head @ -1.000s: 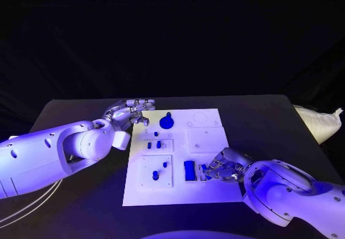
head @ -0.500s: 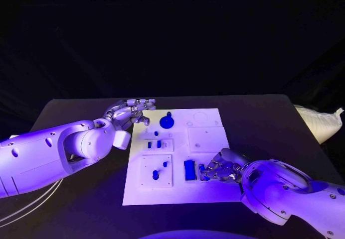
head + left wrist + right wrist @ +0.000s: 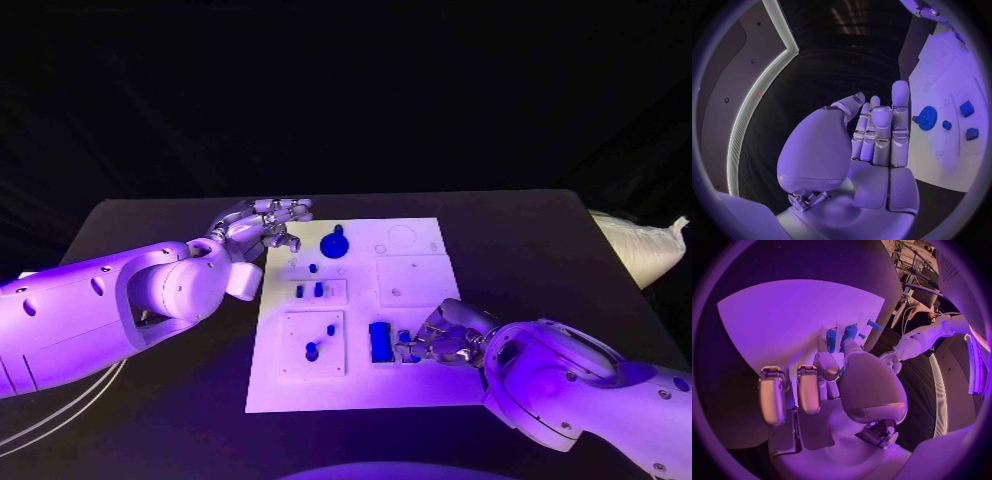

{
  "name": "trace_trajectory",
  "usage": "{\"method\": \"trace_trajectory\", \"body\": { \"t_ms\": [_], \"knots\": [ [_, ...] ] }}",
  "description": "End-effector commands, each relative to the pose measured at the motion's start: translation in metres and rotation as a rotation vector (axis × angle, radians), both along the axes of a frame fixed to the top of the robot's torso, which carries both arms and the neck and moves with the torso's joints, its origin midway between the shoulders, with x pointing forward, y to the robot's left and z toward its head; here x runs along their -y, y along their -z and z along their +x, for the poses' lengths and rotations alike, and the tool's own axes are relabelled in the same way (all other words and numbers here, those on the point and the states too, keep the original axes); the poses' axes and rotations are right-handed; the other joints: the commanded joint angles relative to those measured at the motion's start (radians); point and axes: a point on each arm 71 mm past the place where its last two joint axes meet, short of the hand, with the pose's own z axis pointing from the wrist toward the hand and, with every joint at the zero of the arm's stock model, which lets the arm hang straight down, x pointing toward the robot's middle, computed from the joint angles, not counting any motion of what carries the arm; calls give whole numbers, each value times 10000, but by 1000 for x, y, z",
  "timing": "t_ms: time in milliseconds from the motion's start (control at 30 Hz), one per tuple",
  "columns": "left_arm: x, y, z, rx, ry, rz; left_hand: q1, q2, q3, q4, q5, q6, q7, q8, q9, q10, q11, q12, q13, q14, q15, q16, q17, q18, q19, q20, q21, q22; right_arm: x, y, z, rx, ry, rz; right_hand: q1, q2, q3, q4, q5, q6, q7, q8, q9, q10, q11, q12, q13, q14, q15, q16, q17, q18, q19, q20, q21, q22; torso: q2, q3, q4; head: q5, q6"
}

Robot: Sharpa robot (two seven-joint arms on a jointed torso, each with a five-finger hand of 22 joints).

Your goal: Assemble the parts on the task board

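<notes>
Black table (image 3: 173, 410) under white task board (image 3: 418, 385); dark backdrop behind.

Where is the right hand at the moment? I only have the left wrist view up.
Observer: The right hand is at the near right part of the task board, beside an upright blue block.
Operator: Holding anything?
Observer: In the right wrist view its fingertips reach two blue parts. I cannot tell whether it grips either.
Operator: And my left hand from above?
Observer: The left hand is at the board's far left corner, beside the blue gear, holding nothing.
</notes>
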Motion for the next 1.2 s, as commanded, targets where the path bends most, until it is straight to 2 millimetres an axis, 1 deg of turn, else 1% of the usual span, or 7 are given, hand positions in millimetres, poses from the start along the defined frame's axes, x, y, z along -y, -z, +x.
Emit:
{"method": "trace_trajectory", "body": {
  "t_ms": [33,267,467,700,867,1100,1200],
  "knots": [
    [2,-1,-1,45,168,-138,4,71,-58,-17,27,-71,-9,35,-2,-74,29,69,14,-74,25,12,-11,140,-49,53,-36,-11,-3,-1,-1,151,-295,-151,-107,30,-133,5,-108,55,-46,-28,19,-9,37,-24,-5,654,27,-46,438,-143,395,-26,-41,1925,0,-2,0,-5,5],
    [2,-1,-1,44,161,-135,4,71,-58,-17,27,-71,-9,35,-2,-74,29,69,14,-74,25,12,-11,140,-49,53,-36,-11,-2,-2,-2,313,-389,-211,-170,150,-295,1,-125,152,-82,33,66,3,11,-31,-2,664,11,-24,482,-149,415,-35,-24,1948,5,5,0,-5,-5],
    [2,-1,-1,47,150,-131,4,71,-58,-17,27,-71,-9,35,-2,-74,29,69,14,-74,25,12,-11,140,-49,53,-36,-11,-1,-5,-4,434,-454,-205,-130,330,-432,-7,53,288,-145,136,136,52,-42,46,49,680,-32,13,550,-161,452,-67,9,1988,-2,5,-4,4,-8],
    [1,-1,0,48,150,-131,4,71,-58,-17,27,-71,-9,35,-2,-74,29,69,14,-74,25,12,-11,140,-49,53,-36,-11,3,-8,-6,662,-527,-352,-19,406,-538,-32,247,295,-163,163,169,72,-64,65,68,684,-53,24,570,-165,462,-91,17,1999,-6,2,-2,-16,6],
    [2,-1,0,47,152,-132,4,71,-58,-17,27,-71,-9,35,-2,-74,29,69,14,-74,25,12,-11,140,-49,53,-36,-11,7,-5,-6,509,-729,-739,230,372,-634,-92,281,259,-160,165,190,60,-64,28,57,679,-56,9,549,-161,452,-101,6,1990,2,2,-2,-19,8],
    [2,-1,0,41,153,-129,4,71,-58,-17,27,-71,-9,35,-2,-74,29,69,14,-74,25,12,-11,140,-49,53,-36,-11,6,-3,-6,321,-1117,-1108,1031,347,-727,-384,75,221,-147,185,237,45,-57,-21,52,675,-55,-2,542,-157,437,-104,-11,1977,5,1,6,-37,12],
    [2,-1,0,39,158,-130,4,71,-58,-17,27,-71,-9,35,-2,-74,29,69,14,-74,25,12,-11,140,-49,53,-36,-11,5,-2,-4,361,-1142,-1213,1181,379,-756,-436,-18,216,-142,190,249,47,-54,-22,57,676,-51,1,549,-158,439,-102,-10,1980,5,0,8,-36,5]
  ]
}}
